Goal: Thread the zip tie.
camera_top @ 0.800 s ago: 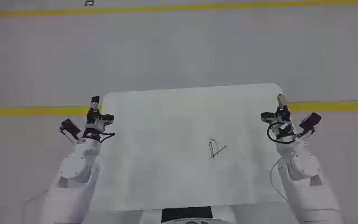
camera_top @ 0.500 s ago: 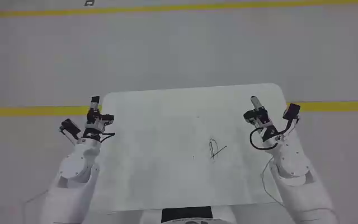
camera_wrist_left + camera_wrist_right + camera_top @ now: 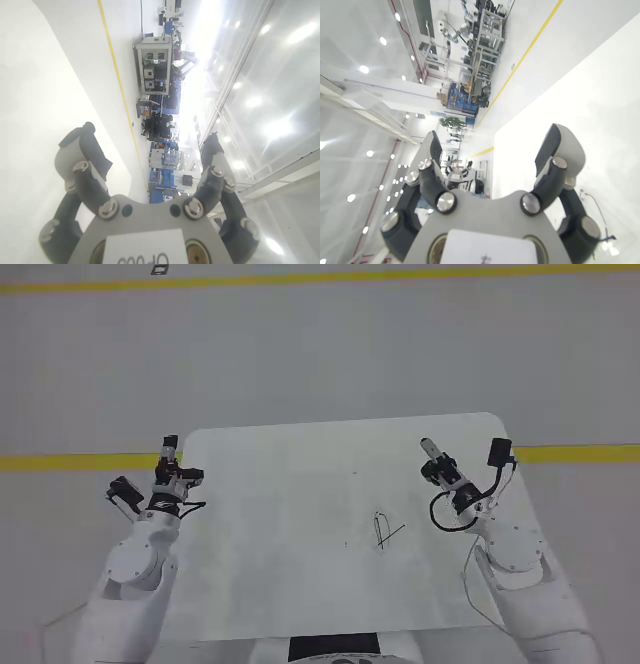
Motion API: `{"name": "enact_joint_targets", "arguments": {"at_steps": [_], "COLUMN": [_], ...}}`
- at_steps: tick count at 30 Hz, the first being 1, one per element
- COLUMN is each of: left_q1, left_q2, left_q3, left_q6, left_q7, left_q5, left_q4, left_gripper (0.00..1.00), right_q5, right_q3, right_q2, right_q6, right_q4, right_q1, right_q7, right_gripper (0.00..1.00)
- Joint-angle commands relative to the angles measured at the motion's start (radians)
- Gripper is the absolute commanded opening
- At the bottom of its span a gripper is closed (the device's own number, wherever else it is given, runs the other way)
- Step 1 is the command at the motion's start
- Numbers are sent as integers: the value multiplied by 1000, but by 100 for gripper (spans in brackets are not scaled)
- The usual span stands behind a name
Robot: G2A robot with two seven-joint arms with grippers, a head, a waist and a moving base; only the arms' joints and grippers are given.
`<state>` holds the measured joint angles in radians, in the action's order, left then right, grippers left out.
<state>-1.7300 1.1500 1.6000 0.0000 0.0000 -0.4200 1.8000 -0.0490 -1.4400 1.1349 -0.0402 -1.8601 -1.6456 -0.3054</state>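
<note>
Because nothing holds it yet, the zip tie (image 3: 384, 530) lies flat on the white worktop (image 3: 280, 564), a little right of the middle, and it looks bent into a thin loop. The right jaws hang above the worktop near it, toward the far right corner. They are wide apart, likely so they can pick it up. The left jaws sit at the left edge, well away, also spread apart with nothing in them.
</note>
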Motion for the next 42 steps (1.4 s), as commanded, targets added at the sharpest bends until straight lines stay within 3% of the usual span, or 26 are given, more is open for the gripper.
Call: {"name": "enact_joint_targets", "arguments": {"at_steps": [1, 12, 14, 17, 20, 32, 34, 38, 42], "left_q1": [0, 0, 0, 0, 0, 0, 0, 0, 0], "left_q2": [0, 0, 0, 0, 0, 0, 0, 0, 0], "left_q3": [0, 0, 0, 0, 0, 0, 0, 0, 0], "left_q6": [0, 0, 0, 0, 0, 0, 0, 0, 0], "left_q7": [0, 0, 0, 0, 0, 0, 0, 0, 0], "left_q5": [0, 0, 0, 0, 0, 0, 0, 0, 0], "left_q4": [0, 0, 0, 0, 0, 0, 0, 0, 0], "left_gripper": [100, 100, 100, 100, 100, 100, 100, 100, 100], "right_q5": [-77, -96, -163, -321, -385, -404, -576, -725, -816], "right_q3": [22, 28, 42, 106, 155, 171, 209, 268, 316], "right_q2": [-2, 0, -3, -4, -3, -2, -9, -12, -12], "right_q6": [-50, -32, -35, -121, -182, -175, -180, -259, -281], "right_q4": [3, -2, -15, -40, -41, -40, -41, -50, -51], "right_q1": [6, 10, 17, 40, 60, 67, 101, 150, 193], "right_q7": [-33, -4, -20, -66, -125, -141, -215, -384, -499], "right_gripper": [100, 100, 100, 100, 100, 100, 100, 100, 100]}}
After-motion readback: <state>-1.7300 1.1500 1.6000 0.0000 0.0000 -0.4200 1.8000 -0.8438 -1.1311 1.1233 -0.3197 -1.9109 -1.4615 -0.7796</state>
